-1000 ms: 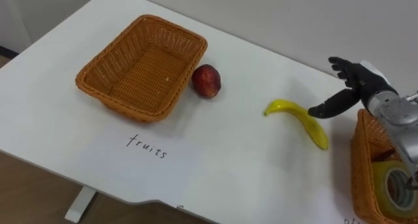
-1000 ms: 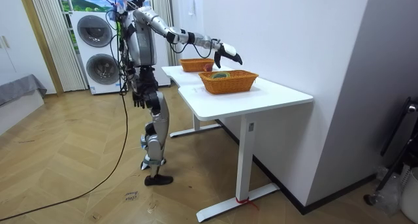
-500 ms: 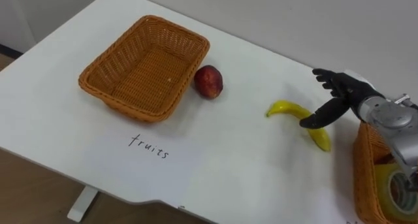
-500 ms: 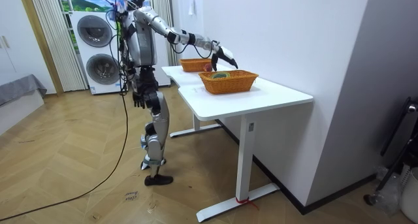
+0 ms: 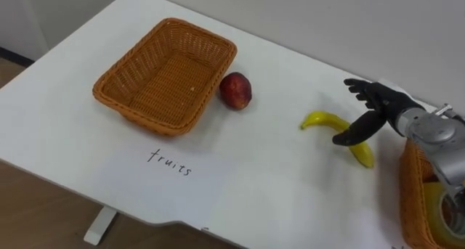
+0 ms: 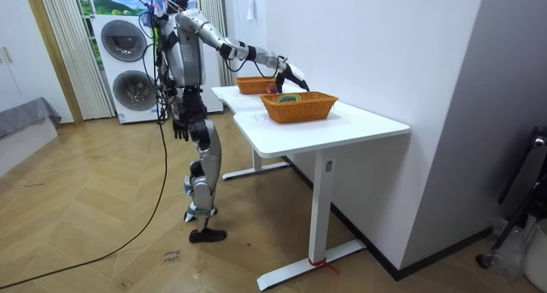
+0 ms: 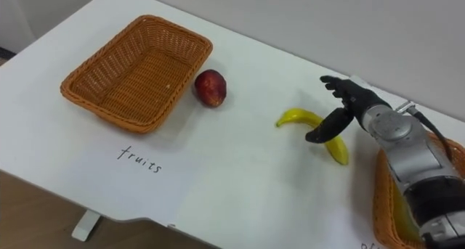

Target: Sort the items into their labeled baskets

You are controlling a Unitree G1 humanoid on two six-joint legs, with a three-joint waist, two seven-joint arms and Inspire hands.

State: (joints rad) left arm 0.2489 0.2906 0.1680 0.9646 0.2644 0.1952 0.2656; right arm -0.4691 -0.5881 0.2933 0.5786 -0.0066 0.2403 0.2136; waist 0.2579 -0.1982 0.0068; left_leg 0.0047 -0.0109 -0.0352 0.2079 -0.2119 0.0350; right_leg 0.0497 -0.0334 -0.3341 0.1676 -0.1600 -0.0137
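A yellow banana lies on the white table, right of centre. My right hand hovers open just over the banana's right half, fingers spread and the thumb reaching down across the fruit. A red apple rests against the right side of the empty wicker basket, which has the word "fruits" written in front of it. At the table's right edge a second wicker basket holds a roll of tape. In the room view my left hand hangs by my hip.
I stand at the table's long side, with a wall behind it. The table's near edge runs along the bottom of the eye views. White table surface lies between the two baskets. Washing machines stand behind me.
My right hand has moved a little left and down at the banana, its thumb now over the fruit. The eye views shifted slightly.
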